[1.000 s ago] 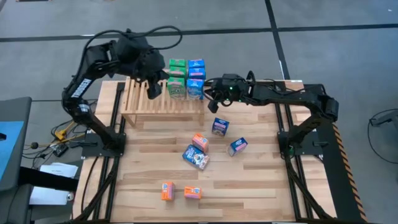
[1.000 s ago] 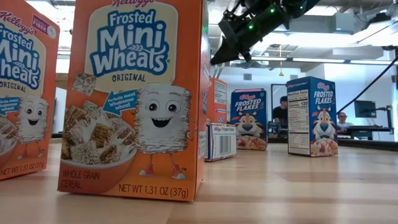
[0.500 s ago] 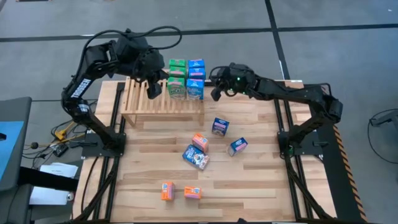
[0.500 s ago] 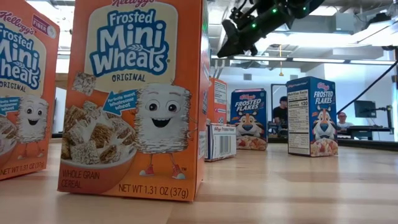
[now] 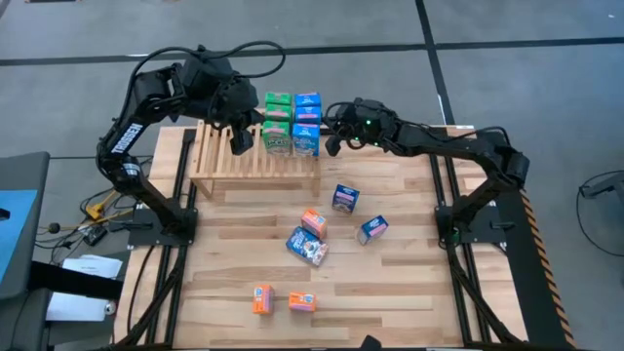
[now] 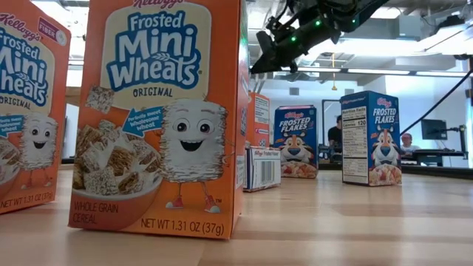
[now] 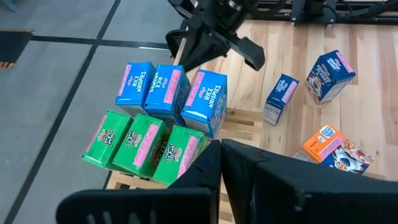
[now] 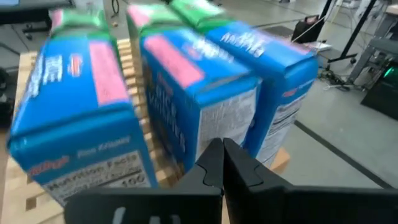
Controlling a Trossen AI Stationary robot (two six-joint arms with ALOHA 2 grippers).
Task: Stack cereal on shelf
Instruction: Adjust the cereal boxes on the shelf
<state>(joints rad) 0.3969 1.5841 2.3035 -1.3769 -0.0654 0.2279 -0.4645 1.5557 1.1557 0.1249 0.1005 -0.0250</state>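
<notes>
Behind the low view's orange boxes (image 6: 166, 111), unseen shelf (image 5: 255, 161); right gripper (image 5: 332, 146) pressed together beside blue boxes (image 5: 306, 124).

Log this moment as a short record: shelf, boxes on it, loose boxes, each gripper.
shelf: slatted rack at the table's far edge
on shelf: three blue boxes beside three green boxes
loose: six boxes on the table
left gripper: shut, empty, over the shelf by the green boxes
right gripper: shut, empty, beside the blue boxes

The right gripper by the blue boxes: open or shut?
Shut: the right gripper's two dark fingers meet, nothing between them, beside the blue boxes.
</notes>
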